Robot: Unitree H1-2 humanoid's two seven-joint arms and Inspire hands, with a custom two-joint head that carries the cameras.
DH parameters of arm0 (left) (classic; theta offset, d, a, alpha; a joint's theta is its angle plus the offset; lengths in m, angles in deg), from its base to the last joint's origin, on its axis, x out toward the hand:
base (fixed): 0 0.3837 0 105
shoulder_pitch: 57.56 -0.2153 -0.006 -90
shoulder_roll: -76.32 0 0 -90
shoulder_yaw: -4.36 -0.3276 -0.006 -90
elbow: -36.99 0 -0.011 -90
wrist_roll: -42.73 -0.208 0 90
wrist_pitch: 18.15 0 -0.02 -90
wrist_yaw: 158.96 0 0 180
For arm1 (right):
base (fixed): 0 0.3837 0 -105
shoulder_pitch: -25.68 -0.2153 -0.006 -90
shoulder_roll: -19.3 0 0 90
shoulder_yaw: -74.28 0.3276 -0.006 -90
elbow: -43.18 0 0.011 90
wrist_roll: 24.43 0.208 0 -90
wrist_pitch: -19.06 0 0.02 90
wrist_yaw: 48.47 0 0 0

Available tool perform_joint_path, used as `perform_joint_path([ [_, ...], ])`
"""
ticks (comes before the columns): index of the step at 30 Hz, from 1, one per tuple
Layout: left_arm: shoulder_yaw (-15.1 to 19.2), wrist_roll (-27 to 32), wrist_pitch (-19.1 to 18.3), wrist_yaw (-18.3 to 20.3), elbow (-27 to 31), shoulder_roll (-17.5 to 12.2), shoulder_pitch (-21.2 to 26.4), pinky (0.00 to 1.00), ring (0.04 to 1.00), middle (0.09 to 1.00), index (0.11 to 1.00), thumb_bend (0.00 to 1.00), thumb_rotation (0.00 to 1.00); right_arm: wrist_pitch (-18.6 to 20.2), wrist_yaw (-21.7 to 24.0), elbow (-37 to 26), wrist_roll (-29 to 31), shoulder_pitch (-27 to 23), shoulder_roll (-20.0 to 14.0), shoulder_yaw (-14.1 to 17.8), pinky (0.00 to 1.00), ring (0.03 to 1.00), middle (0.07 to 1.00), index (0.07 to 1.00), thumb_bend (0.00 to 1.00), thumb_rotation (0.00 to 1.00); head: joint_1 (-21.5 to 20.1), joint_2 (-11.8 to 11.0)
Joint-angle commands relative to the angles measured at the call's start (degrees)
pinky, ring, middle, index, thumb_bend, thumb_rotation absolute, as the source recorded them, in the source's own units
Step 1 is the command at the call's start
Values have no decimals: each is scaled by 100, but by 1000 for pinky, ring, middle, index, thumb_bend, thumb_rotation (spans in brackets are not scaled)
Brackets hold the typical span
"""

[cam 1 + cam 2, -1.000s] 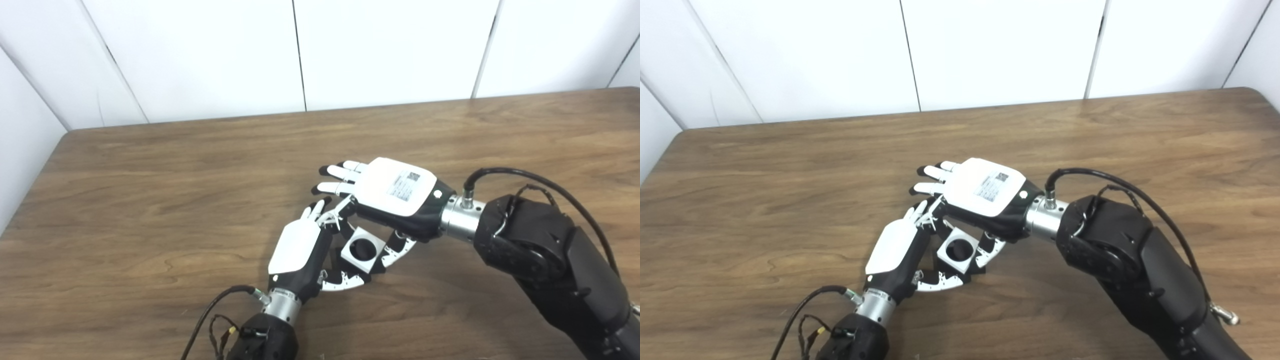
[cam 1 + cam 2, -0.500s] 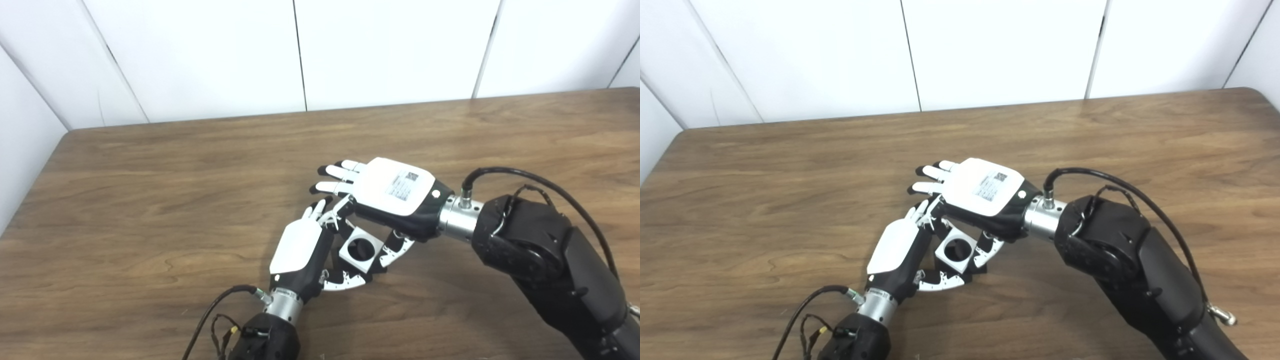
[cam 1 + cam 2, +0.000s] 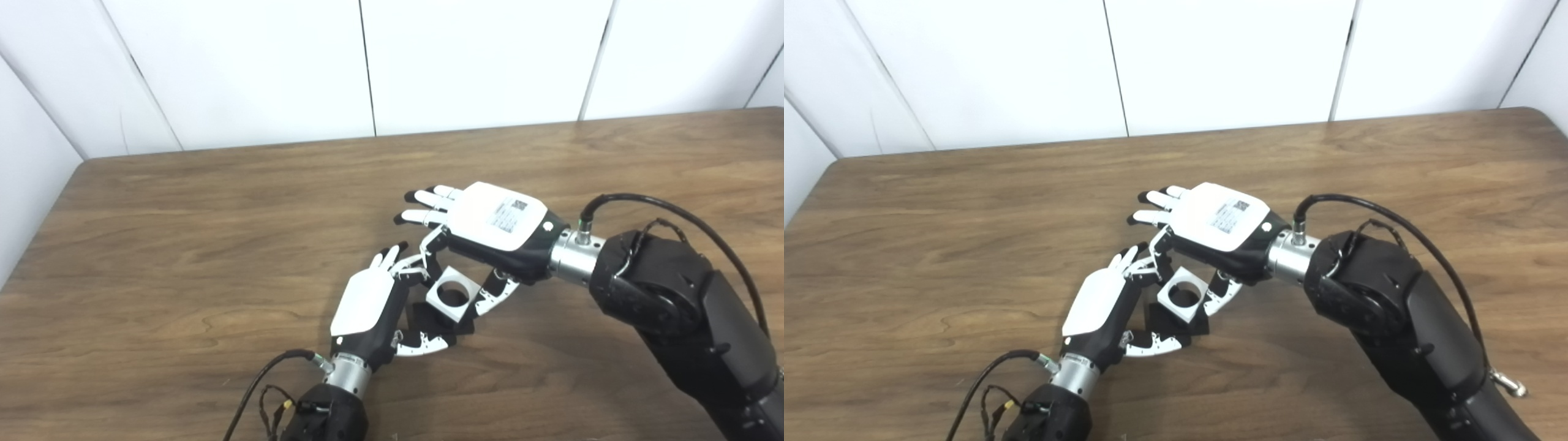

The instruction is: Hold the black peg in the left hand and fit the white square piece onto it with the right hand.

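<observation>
White square piece (image 3: 452,294) pinched in right hand (image 3: 497,222) above black peg (image 3: 429,320).

A robot test lab.
A wood-grain worktop (image 3: 184,208) stands boxed in by plain white panel walls (image 3: 245,67) along its far edge.

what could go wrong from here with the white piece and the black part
The right hand pinches the white piece only at its edges, so it could slip or twist out. The piece sits tilted and off to one side of the black part in the left hand, so it may jam or miss when pressed on. Both hands' fingers crowd close together and could collide.
</observation>
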Motion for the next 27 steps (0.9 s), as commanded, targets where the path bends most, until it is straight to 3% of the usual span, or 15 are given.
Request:
perform_joint_path([
  [1,-36,-118,26,-75,-7,31,69,1000,981,859,486,510,78,-75,-83,-13,20,-213,-127,113,981,1000,936,491,524,133,13,42],
  [27,-73,-99,-121,40,-29,71,220,1000,991,860,488,510,78,-112,-189,145,9,-68,-50,-87,959,1000,932,491,525,136,87,160],
])
